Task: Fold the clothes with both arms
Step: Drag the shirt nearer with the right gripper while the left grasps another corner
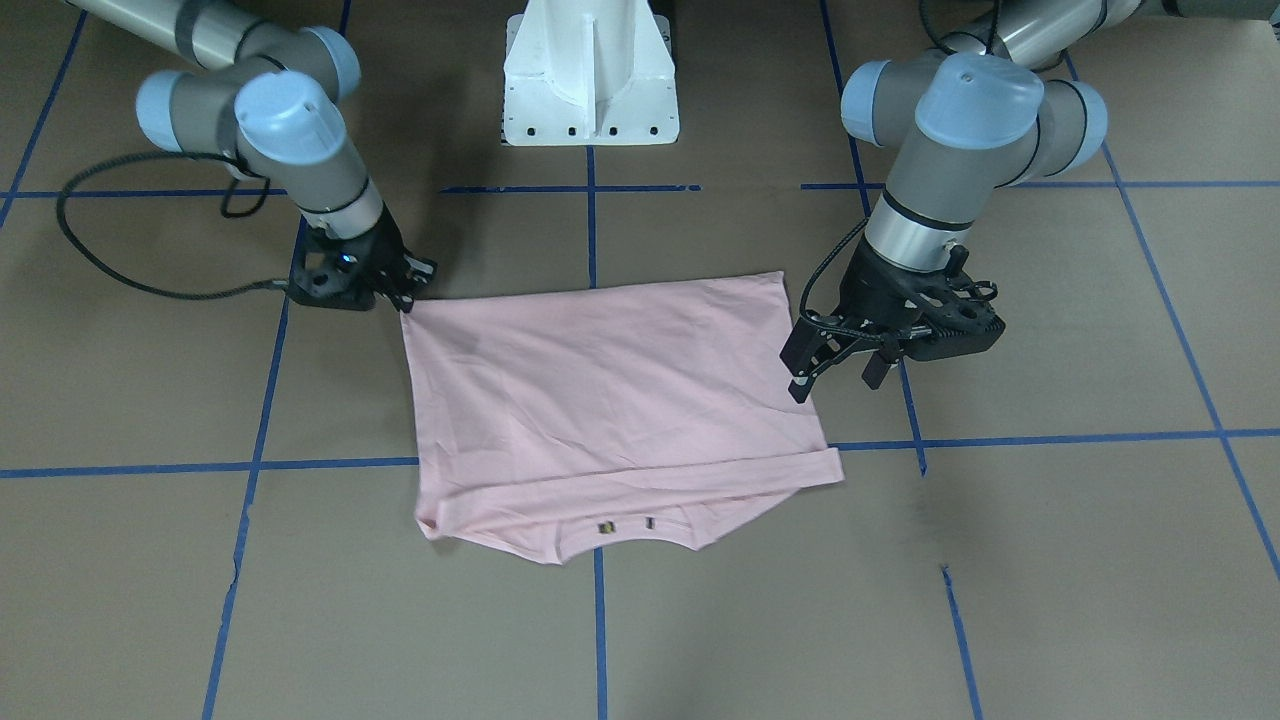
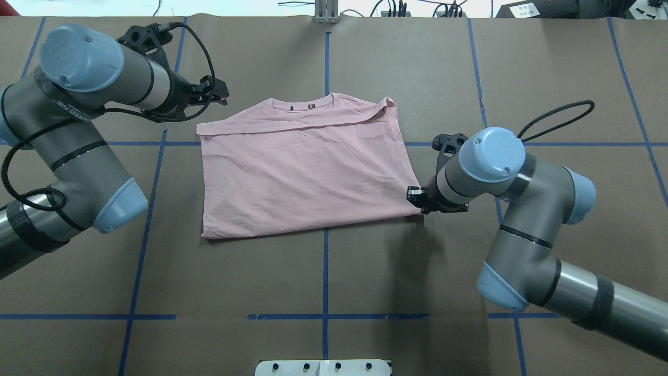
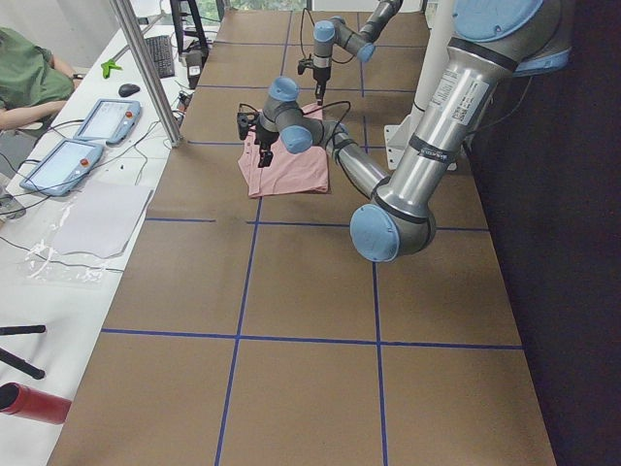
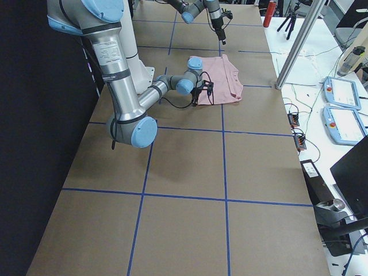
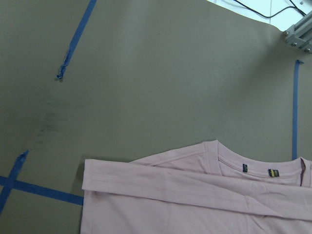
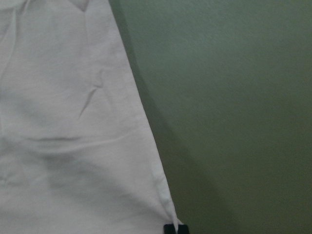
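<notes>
T-shirt (image 1: 610,400) corner in right hand (image 1: 408,298)

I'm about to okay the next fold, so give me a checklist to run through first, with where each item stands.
1. Black two-finger right gripper holds the near right corner of the pale pink short-sleeved T-shirt: ok, shut on it.
2. Black two-finger left gripper holds cloth: not ok, open and empty, raised by the shirt's left side.
3. Shirt flat on the brown paper-covered table: ok, light wrinkles only.
4. Far right corner beside the ribbed collar: not ok, bunched.
5. How many layers the right gripper pinches: cannot tell.
</notes>
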`<state>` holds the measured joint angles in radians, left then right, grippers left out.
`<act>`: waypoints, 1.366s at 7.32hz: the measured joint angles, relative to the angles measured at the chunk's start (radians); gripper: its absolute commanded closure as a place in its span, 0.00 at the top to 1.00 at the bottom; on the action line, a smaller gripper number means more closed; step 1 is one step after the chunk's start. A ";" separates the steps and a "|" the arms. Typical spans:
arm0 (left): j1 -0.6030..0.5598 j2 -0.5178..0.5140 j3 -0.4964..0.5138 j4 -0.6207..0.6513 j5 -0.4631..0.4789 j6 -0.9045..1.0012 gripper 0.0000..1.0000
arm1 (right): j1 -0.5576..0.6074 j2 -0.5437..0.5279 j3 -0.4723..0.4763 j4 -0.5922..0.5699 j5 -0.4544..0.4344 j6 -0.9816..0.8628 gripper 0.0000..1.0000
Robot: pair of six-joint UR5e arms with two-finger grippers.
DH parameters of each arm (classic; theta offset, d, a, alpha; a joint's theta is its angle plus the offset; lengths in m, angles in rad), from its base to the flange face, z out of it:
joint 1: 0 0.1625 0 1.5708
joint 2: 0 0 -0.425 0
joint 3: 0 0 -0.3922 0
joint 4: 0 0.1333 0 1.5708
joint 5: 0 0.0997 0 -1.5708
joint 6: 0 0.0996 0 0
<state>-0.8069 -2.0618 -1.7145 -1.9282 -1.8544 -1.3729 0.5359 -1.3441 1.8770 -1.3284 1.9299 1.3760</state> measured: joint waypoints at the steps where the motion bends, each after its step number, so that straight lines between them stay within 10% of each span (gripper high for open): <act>1: 0.001 -0.001 -0.003 0.000 0.001 0.000 1.00 | -0.041 -0.106 0.098 0.000 0.000 0.004 0.00; 3: 0.020 -0.002 -0.007 0.000 0.002 -0.001 1.00 | -0.182 -0.283 0.253 0.001 0.007 0.039 0.00; 4: 0.032 -0.003 -0.009 0.000 0.003 -0.002 1.00 | -0.269 -0.334 0.297 0.003 0.009 0.086 0.99; 7: 0.088 0.004 -0.049 0.027 -0.003 -0.042 1.00 | -0.372 -0.357 0.362 0.010 -0.017 0.226 1.00; 10: 0.349 0.018 -0.167 0.182 0.051 -0.376 0.96 | -0.241 -0.255 0.377 0.014 -0.084 0.245 1.00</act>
<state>-0.4574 -2.0443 -1.8817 -1.7466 -1.8035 -1.7491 0.2949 -1.5996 2.2540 -1.3149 1.8458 1.6207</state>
